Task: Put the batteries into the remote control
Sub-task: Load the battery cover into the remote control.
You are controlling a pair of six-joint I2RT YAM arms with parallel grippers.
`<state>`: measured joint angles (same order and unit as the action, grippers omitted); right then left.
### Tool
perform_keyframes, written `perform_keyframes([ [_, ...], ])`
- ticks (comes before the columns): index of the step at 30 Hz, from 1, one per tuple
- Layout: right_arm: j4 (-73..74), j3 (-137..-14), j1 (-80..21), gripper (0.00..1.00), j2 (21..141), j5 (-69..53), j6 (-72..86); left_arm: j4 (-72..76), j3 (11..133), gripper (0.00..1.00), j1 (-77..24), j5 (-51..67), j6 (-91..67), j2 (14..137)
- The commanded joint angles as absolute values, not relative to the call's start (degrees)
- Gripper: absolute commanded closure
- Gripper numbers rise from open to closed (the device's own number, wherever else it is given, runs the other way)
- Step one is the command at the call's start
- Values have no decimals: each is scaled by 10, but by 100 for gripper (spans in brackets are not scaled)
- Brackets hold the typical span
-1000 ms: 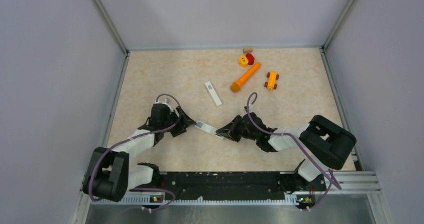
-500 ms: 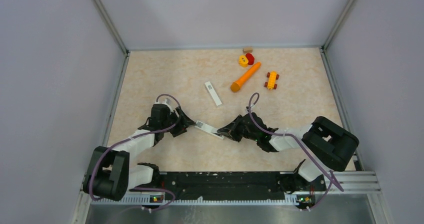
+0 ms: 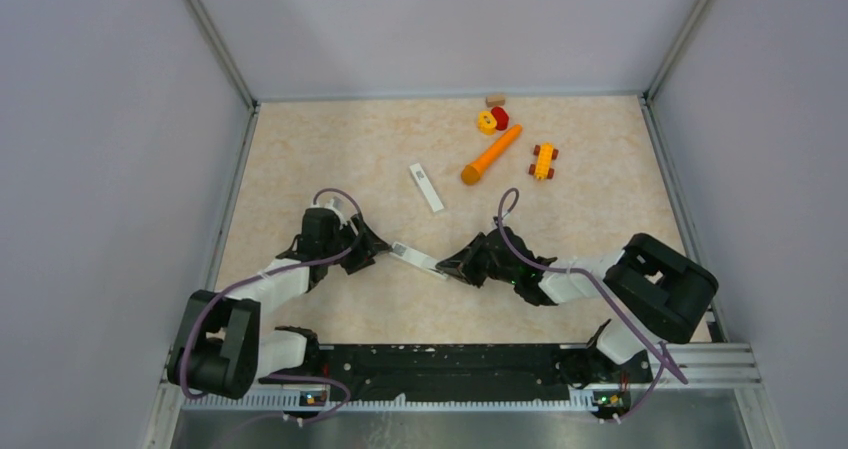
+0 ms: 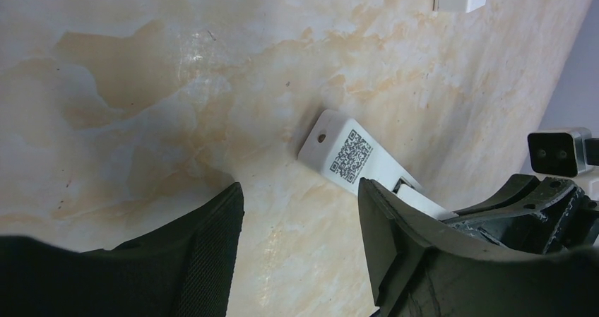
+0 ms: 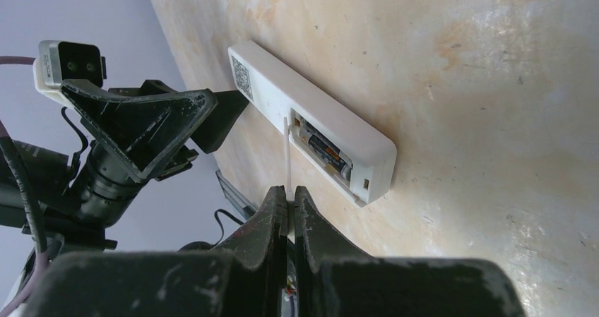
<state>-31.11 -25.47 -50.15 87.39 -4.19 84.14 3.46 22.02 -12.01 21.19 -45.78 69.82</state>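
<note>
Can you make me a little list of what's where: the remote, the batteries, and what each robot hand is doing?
remote: long slim white remote control, lying back-up on the beige marbled table, its compartment open
batteries: dark grey batteries sitting inside that compartment
left gripper: fingers apart, at the remote's square-code end
right gripper: fingers shut on a thin white strip that reaches the compartment
far away: orange carrot toy

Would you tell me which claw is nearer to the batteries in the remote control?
Right. The right claw, shut on a thin white strip, sits right beside the batteries in the remote control. The left claw stands open at the opposite, QR-code end.
</note>
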Motion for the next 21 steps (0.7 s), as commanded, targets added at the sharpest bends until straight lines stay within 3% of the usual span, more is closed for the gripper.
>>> perform_keyframes([
  [1, -284, -245, -505, 100, 859, -33, 836, 42, 217, 36, -115, 217, -443, 709],
  [10, -231, -254, -503, 100, 835, -18, 829, 42, 220, 37, -112, 220, -441, 713],
  [21, -288, -268, -500, 100, 878, -35, 814, 44, 223, 37, -111, 231, -441, 718],
])
